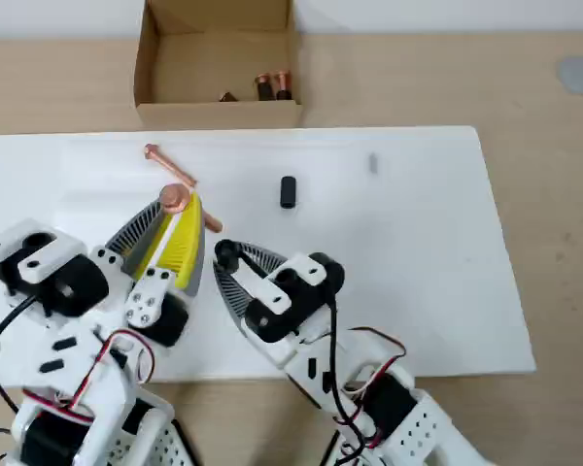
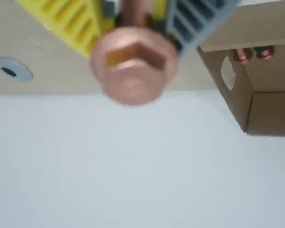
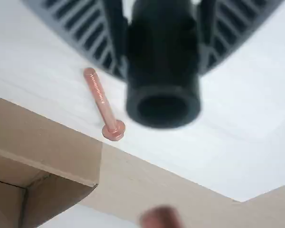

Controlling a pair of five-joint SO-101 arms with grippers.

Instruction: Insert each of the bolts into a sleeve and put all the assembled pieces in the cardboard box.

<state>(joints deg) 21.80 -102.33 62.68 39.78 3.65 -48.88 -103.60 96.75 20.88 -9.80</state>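
Task approx. half done: three assembled pieces (image 1: pixel 272 85) in cardboard box (image 1: pixel 151 68); left gripper (image 1: pixel 178 208) fingers clamped on bolt (image 2: pixel 133 64), right gripper (image 1: pixel 229 258) fingers on sleeve (image 3: pixel 162 71), unjoined; loose bolt (image 1: pixel 165 163), loose sleeve (image 1: pixel 289 191) on white board (image 1: pixel 418 272)

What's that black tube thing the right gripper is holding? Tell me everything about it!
It is a sleeve: a short, thick black tube, matte like plastic or rubber, with a round hollow opening at its free end. The right gripper is shut on it, its ribbed dark grey fingers pressing on both sides. It is held over the white board, and its visible end is empty, with no bolt in it.
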